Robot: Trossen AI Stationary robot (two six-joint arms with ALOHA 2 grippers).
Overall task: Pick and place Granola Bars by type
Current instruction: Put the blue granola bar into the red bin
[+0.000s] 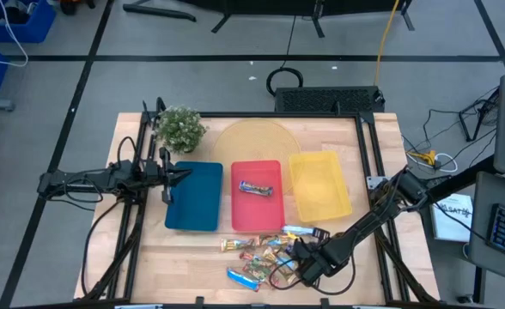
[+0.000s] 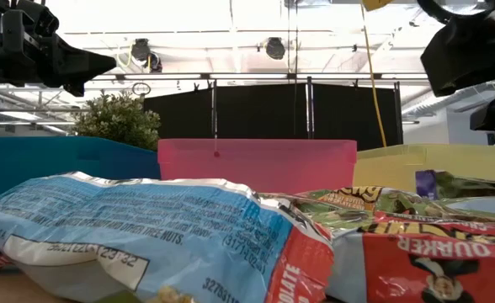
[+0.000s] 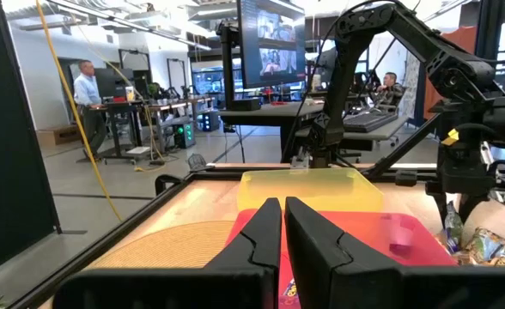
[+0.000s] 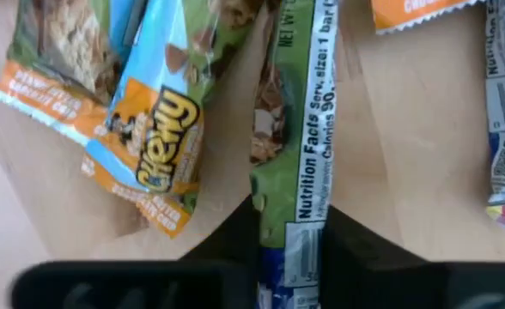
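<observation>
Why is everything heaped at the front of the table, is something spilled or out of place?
Nothing looks damaged. The granola bars lie in a loose jumble on the wood in front of the trays, overlapping at all angles. Only one bar sits in the red tray. The right gripper has its jaws on either side of a green-wrapped bar.

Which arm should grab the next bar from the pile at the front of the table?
Right. The right gripper is already down in the pile, its fingers either side of a green-wrapped bar. The left gripper is shut, hovering over the blue tray, away from the pile.
</observation>
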